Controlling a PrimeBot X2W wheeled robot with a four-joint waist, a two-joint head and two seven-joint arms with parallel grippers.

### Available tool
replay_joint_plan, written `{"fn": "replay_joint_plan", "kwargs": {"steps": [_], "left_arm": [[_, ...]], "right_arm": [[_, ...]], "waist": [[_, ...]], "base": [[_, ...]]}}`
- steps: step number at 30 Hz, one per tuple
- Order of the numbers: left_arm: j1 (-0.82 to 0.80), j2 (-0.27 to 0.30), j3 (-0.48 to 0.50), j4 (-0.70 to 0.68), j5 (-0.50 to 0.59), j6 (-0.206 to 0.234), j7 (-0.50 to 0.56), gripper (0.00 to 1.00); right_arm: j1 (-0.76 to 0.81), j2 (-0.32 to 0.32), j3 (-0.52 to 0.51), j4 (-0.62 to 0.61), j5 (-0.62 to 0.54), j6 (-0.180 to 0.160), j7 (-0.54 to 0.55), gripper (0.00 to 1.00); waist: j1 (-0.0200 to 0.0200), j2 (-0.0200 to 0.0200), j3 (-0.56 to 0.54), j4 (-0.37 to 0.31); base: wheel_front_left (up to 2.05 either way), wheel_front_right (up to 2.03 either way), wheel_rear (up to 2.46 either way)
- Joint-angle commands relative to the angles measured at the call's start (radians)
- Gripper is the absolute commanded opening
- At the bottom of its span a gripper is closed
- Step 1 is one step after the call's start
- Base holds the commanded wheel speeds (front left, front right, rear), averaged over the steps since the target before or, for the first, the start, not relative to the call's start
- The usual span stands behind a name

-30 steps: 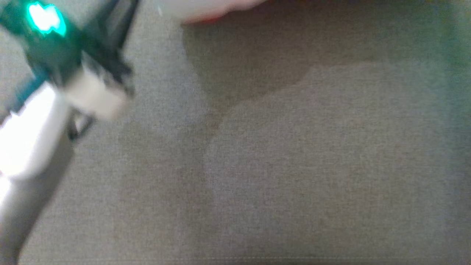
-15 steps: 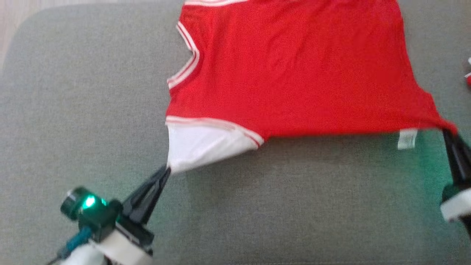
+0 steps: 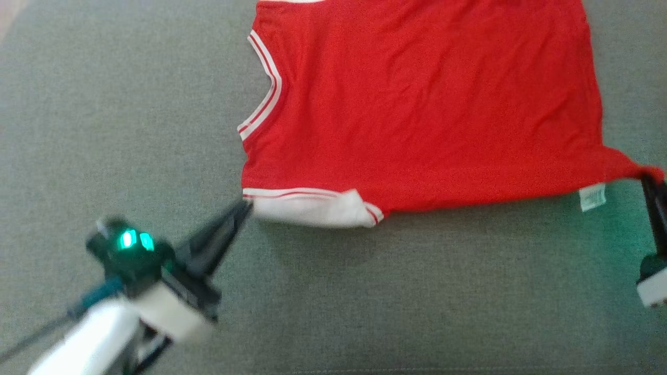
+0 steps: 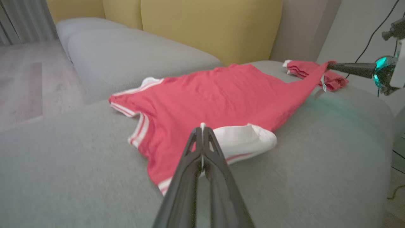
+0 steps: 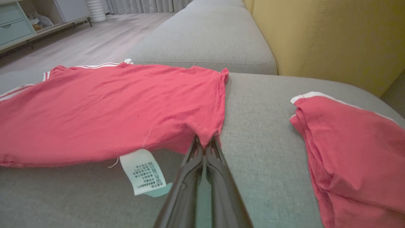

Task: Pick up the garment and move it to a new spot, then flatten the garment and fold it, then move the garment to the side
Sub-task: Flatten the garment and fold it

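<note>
garment [image 3: 417,104]: red top with white trim, spread across the upper middle of the head view on the grey sofa [image 3: 130,104]. I see its lower right corner drawn out to a point.
left gripper [image 3: 244,208]: lower left of the head view, fingers pressed together. In its wrist view I see a sliver of white cloth pinched at the tips, at the garment's white corner.
right gripper [image 3: 649,179]: right edge of the head view, clamped tight on the red corner. In its wrist view I see the cloth bunched between the tips.
tag [image 3: 593,197]: white, at the lower hem just beside the right gripper.
second red piece [image 5: 348,142]: right of the right wrist view, apart from the garment.
backrest [image 4: 208,28]: yellow, top of the left wrist view.
</note>
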State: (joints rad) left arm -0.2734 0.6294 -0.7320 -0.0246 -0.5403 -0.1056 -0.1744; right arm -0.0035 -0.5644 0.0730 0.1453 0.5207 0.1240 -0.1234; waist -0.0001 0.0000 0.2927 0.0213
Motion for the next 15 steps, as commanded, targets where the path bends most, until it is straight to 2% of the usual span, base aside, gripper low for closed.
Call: {"fn": "replay_joint_plan", "kwargs": {"steps": [1, 6, 15], "left_arm": [[-0.120, 0.015, 0.064, -0.018, -0.007, -0.008, 0.004, 0.00], [-0.324, -0.011, 0.068, 0.062, 0.003, -0.019, 0.008, 0.00], [-0.634, -0.063, 0.023, 0.270, 0.022, -0.025, -0.030, 0.00]], "right_arm": [[-0.053, -0.035, -0.002, -0.037, -0.005, 0.007, 0.009, 0.00], [-0.162, -0.045, 0.013, -0.022, 0.006, 0.007, 0.041, 0.00], [-0.396, -0.048, 0.099, 0.097, 0.025, 0.007, 0.060, 0.00]], "waist": [[0.0001, 0.0000, 0.026, -0.003], [0.0001, 0.0000, 0.082, -0.019], [0.0001, 0.0000, 0.182, -0.044]], "base": [[0.00, 0.00, 0.00], [0.00, 0.00, 0.00], [0.00, 0.00, 0.00]]}}
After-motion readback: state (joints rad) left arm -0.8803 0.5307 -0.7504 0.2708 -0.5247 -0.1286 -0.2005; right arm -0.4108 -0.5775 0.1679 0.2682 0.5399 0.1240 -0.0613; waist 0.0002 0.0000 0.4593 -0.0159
